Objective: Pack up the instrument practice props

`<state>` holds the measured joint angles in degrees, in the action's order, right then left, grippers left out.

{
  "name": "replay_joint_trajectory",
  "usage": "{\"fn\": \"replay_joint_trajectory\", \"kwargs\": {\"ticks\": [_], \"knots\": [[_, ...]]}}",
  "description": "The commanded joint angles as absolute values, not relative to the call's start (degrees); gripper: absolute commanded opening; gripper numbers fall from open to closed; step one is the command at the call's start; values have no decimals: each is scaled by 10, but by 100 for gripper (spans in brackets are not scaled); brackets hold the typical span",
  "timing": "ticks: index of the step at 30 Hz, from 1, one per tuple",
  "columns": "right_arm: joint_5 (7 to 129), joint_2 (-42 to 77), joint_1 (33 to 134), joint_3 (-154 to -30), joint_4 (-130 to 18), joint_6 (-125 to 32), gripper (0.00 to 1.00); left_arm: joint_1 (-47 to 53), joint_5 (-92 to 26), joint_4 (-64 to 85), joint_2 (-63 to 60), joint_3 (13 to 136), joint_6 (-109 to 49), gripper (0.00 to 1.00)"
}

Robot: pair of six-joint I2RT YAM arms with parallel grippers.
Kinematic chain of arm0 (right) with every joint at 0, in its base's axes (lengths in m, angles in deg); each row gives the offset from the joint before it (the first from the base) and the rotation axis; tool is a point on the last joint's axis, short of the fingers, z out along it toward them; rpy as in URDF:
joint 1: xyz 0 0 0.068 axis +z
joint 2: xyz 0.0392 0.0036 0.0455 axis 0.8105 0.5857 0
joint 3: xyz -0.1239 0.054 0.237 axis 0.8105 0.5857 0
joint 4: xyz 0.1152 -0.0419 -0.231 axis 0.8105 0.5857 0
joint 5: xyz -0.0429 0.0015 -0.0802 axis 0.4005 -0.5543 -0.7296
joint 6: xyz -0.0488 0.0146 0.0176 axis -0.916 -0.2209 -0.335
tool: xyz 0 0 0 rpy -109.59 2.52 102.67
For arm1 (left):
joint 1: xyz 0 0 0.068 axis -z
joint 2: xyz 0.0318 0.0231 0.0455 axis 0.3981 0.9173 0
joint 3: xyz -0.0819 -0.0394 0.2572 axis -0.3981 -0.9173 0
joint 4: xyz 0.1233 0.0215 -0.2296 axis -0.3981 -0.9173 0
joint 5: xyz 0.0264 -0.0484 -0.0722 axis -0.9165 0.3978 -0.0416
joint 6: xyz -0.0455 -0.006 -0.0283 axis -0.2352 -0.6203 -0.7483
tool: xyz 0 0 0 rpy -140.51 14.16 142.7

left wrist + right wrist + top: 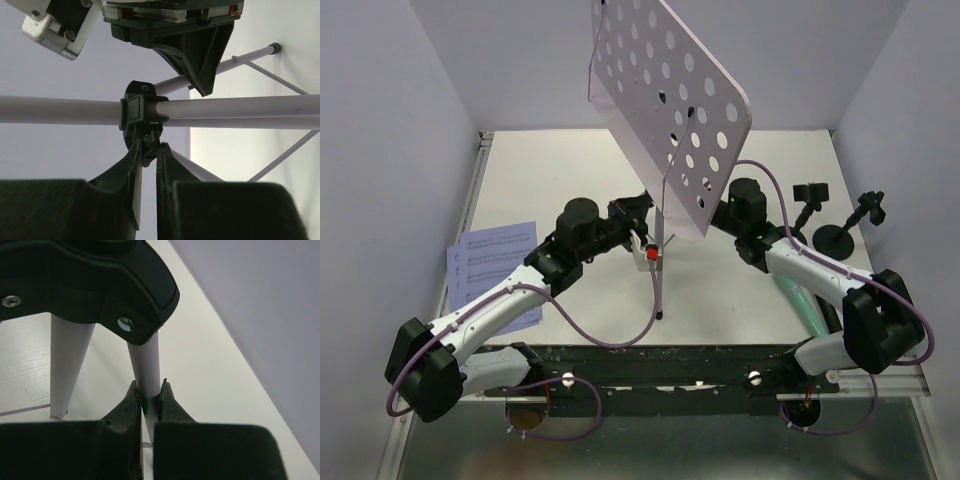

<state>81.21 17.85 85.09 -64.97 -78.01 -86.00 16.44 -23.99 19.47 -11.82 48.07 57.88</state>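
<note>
The lilac perforated music rack (670, 110) stands tilted on its tripod at the table's middle. My left gripper (642, 238) is at the pole; in the left wrist view it (149, 149) is shut on the tab of the black clamp collar (142, 107) on the pole (240, 107). My right gripper (718, 218), partly hidden behind the rack, is shut on a tripod leg (148, 367) in the right wrist view (148, 392). Sheet-music pages (490, 268) lie at the left. Two black mic holders (837, 240) (812, 192) stand at the right. A mint-green microphone (802, 298) lies under my right arm. The black microphone is hidden.
Lilac walls close in the table on the left, back and right. A tripod leg ends at a black foot (661, 315) near the front. Purple cables (610, 335) loop off both arms. The black mounting rail (660, 370) runs along the near edge.
</note>
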Motion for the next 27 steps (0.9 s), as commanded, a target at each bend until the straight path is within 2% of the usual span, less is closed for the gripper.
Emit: {"fn": "replay_joint_trajectory", "kwargs": {"ticks": [1,7,12,20,27], "knots": [[848,180,856,-611,-669,-779,0,169,-303,143,-94,560,403,0],[837,179,855,-610,-671,-763,0,137,-295,84,-118,580,95,0],[815,184,855,-609,-676,-728,0,110,-224,80,-126,565,-103,0],[796,196,856,-622,-677,-678,0,9,-72,151,-83,515,-468,0],[795,207,856,-636,-675,-669,0,-55,23,262,-50,477,-596,0]]}}
